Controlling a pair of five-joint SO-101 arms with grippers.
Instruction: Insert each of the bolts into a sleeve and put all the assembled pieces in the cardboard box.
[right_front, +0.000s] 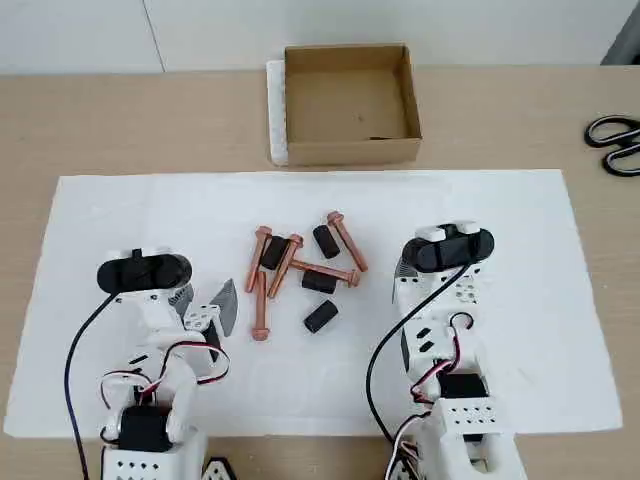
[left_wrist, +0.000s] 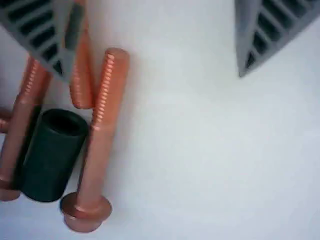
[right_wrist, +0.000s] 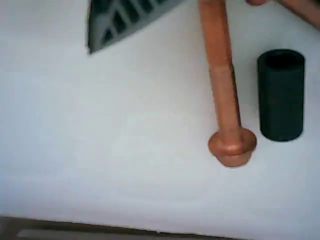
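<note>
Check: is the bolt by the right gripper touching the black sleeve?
Cannot tell. The right wrist view shows white paper between the bolt and the black sleeve along the shank, but the head nears the sleeve's end: no plain gap or contact.

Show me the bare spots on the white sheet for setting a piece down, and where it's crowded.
Free: the strip of white sheet between the cardboard box and the pile; the sheet's outer ends beyond the left arm and right arm; the near patch between the two arm bases. Crowded: the middle, where bolts and sleeves lie bunched.
</note>
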